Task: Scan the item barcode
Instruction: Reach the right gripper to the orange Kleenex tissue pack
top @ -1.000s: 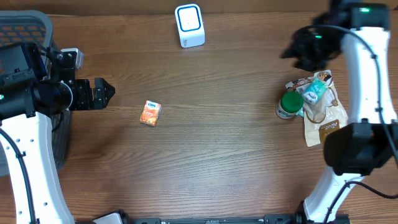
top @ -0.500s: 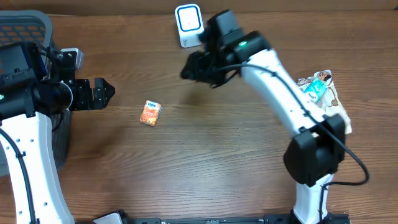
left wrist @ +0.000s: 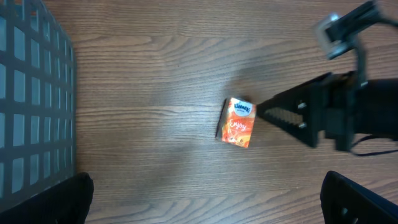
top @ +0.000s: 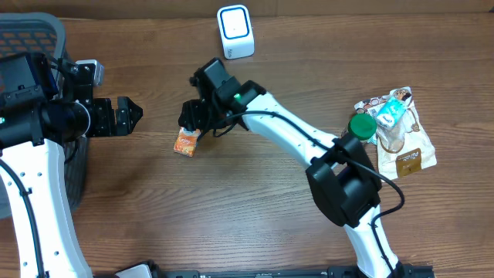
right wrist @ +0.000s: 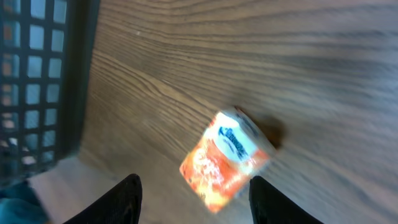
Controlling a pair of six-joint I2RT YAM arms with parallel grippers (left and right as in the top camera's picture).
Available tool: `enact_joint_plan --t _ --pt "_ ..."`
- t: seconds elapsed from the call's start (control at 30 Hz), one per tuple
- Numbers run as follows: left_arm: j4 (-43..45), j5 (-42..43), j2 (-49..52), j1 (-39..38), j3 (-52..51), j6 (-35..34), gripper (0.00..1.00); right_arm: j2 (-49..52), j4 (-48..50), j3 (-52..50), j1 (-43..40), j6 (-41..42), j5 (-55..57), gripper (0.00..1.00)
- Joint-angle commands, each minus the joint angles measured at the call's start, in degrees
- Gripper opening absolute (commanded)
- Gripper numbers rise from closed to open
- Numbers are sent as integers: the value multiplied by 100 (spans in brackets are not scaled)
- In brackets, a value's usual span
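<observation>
While the right arm reaches across the table [top: 262, 224], the little orange box [top: 186, 141] lies flat on the wood in the left half, about midway between the far edge and the near edge. Nobody is holding it. The right gripper [top: 190, 122] hangs just over it, on its far side. From the right wrist camera I can see the two fingers [right wrist: 126, 194] spread apart, with the box just ahead of them and not touching either one. So that gripper is loose and has nothing in it.

The left gripper [top: 130, 114] sits near the left edge, well apart from the box, pointing toward it. Its jaws are spread wide and hold nothing.

The white scanner [top: 235, 31] with the blue ring stands near the far edge, around the middle. It is well apart from the box.

I think the job with this box has hardly begun. The box is not picked up yet. It must be grabbed, lifted, carried to the scanner, and turned so the barcode faces it. I cannot see a barcode on the sides that show, so it may be underneath.

A green-lidded jar [top: 360, 127] and some packets [top: 401, 135] are near the right edge.
</observation>
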Motion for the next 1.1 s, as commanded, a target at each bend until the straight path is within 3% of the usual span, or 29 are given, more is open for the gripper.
enact_joint_plan --t 0.0,0.3,0.5,0.77,1.07 --pt "2 0 35 26 -15 87 100 232 114 2 120 -592 485 56" --pt "2 0 35 26 -15 85 99 463 715 2 149 -1733 481 56" --pt "2 0 35 26 -15 85 100 474 501 2 155 -1661 391 50" --pt "2 0 35 26 -15 87 100 472 588 24 225 -1663 -1054 53" --pt "2 0 35 26 -15 85 100 651 940 20 686 -1384 -162 54"
